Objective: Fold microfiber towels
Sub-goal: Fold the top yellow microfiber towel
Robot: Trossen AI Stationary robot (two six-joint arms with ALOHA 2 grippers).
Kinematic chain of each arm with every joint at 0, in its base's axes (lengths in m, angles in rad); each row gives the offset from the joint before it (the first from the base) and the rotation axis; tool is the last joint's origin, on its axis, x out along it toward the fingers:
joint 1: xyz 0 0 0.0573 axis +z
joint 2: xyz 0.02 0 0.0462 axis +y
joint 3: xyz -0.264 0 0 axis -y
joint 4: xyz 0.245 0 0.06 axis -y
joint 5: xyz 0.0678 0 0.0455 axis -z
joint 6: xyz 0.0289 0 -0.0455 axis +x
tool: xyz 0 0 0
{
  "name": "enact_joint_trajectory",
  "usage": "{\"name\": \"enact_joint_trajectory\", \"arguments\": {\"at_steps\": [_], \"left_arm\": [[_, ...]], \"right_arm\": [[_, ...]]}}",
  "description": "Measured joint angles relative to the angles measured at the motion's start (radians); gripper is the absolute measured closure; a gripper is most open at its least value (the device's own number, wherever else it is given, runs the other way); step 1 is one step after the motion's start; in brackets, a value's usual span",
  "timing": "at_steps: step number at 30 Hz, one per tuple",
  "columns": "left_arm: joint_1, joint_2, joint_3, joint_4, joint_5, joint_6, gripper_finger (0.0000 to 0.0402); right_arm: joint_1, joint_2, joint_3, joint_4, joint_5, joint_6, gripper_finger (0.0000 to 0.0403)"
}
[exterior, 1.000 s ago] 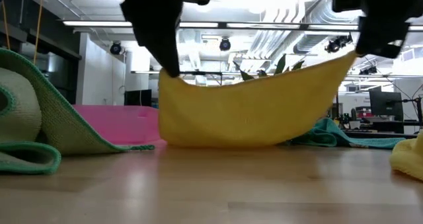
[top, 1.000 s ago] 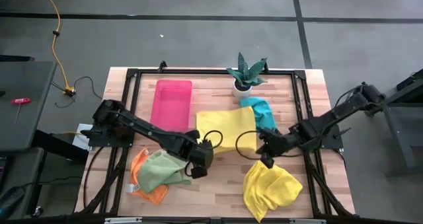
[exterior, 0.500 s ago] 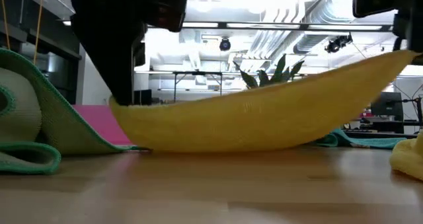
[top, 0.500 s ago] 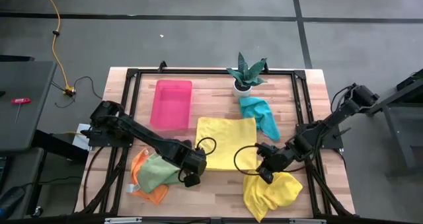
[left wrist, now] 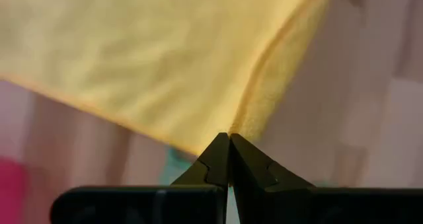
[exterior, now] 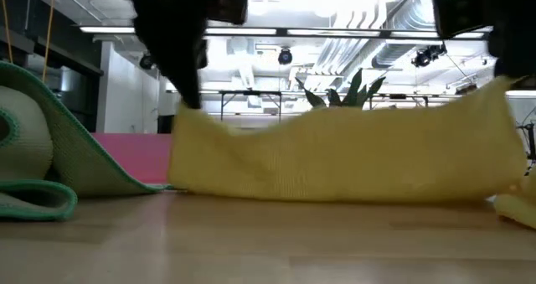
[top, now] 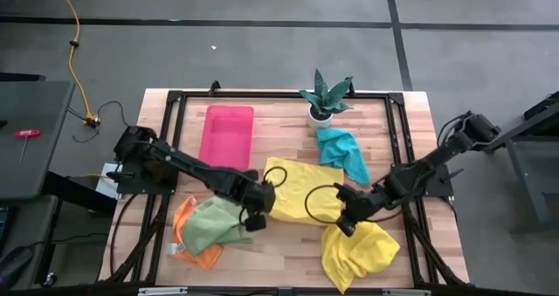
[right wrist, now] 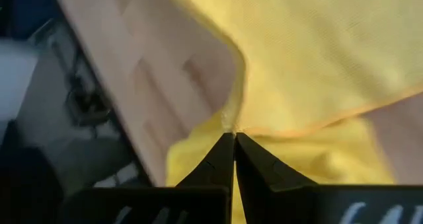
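A yellow microfiber towel [top: 301, 189] is stretched between my two grippers at the table's middle. Its held edge is raised and its far part lies on the wood. My left gripper [top: 256, 212] is shut on its near left corner, and my right gripper [top: 342, 220] is shut on its near right corner. In the low view this towel [exterior: 343, 158] hangs like a curtain. A second yellow towel [top: 358, 252] lies crumpled at the near right. A teal towel [top: 342, 150] lies by the plant. A light green towel [top: 212, 224] rests on an orange one [top: 186, 246] at the near left. My left gripper pinches the yellow towel's near left corner [left wrist: 232, 126] between its two fingers, slanting down from the left. The corner is lifted and the cloth hangs from it down to the table. My right gripper pinches the near right corner [right wrist: 229, 123] between its two fingers, slanting down from the right. That corner is raised too, and the top edge [exterior: 352, 116] between the two holds sags slightly.
A rigid pink tray [top: 227, 136] stands at the far left. A potted plant [top: 325, 99] stands at the far middle. A black frame [top: 262, 95] borders the wooden table. Bare wood [top: 279, 257] shows along the near edge between the cloth piles.
Both grippers have carried the towel's held corners toward the near edge and farther apart, so the towel has been drawn out wider over the table. In the last half second my left gripper has risen again, lifting its corner so the held edge stands higher.
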Motion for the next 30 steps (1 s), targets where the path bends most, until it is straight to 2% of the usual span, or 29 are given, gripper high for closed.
{"name": "enact_joint_trajectory", "arguments": {"at_steps": [8, 15, 22, 30], "left_arm": [[0.136, 0.002, 0.0, 0.044, -0.007, 0.146, 0.0401], [0.224, 0.003, -0.001, 0.07, -0.012, 0.2, 0.0401], [0.296, 0.034, -0.001, 0.136, -0.012, 0.23, 0.0401], [0.357, 0.059, -0.001, 0.17, -0.015, 0.23, 0.0401]], "right_arm": [[-0.091, -0.008, 0.0, -0.109, 0.125, 0.004, 0.0403], [-0.163, -0.013, 0.0, -0.176, 0.226, 0.021, 0.0403], [-0.221, -0.013, 0.0, -0.279, 0.283, 0.052, 0.0403], [-0.259, -0.013, 0.0, -0.365, 0.278, 0.055, 0.0403]]}}
